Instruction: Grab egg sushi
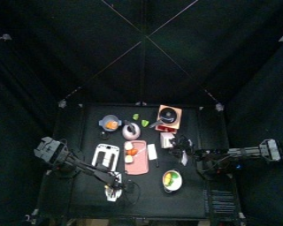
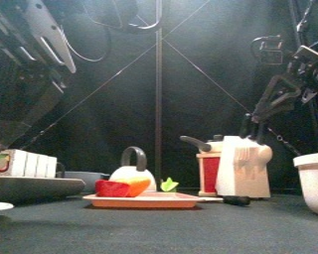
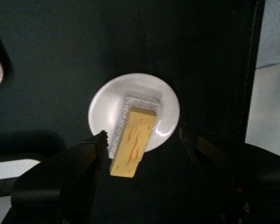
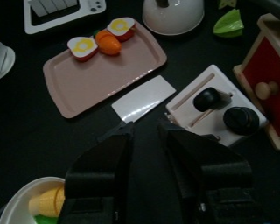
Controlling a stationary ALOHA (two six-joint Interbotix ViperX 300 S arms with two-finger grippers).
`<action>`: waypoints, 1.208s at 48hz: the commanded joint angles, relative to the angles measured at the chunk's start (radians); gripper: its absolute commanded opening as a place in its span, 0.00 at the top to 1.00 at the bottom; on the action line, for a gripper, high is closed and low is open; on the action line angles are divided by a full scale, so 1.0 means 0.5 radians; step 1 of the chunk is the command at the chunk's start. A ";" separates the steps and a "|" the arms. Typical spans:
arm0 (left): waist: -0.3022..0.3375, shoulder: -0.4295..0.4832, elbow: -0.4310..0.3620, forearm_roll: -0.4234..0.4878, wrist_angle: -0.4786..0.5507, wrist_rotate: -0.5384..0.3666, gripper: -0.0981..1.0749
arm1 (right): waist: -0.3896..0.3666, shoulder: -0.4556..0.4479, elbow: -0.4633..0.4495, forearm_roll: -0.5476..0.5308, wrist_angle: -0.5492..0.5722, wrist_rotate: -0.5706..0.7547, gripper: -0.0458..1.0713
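The egg sushi, a tan-yellow slab on white rice, lies on a small white plate. In the left wrist view my left gripper is open, with one jaw on each side of the sushi and above it, not touching it. In the top view this gripper is at the table's front left and hides the sushi. My right gripper is open and empty. It hovers right of the pink tray, near the table's middle.
The pink tray holds orange and yellow pieces. A red-and-wood toy block, a white kettle and a green item stand behind it. A bowl with a yellow-and-green item sits at the front. A white rack is at the left.
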 commanded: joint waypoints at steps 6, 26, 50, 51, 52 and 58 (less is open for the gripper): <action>-0.055 0.031 -0.018 0.123 0.015 -0.086 0.08 | -0.052 0.037 -0.015 0.018 0.006 0.003 0.33; -0.061 0.083 0.064 0.190 0.021 -0.107 0.09 | -0.055 0.037 -0.018 0.021 0.006 0.003 0.33; -0.052 0.043 0.061 0.245 0.071 -0.104 0.11 | -0.061 0.043 -0.018 0.021 0.000 0.006 0.33; -0.052 0.040 0.061 0.249 0.080 -0.104 0.11 | -0.061 0.043 -0.018 0.021 0.000 0.006 0.33; -0.052 0.037 0.061 0.249 0.092 -0.104 0.11 | -0.061 0.043 -0.018 0.021 0.000 0.006 0.33; -0.049 0.034 0.058 0.261 0.101 -0.104 0.17 | -0.061 0.043 -0.021 0.021 0.000 0.006 0.33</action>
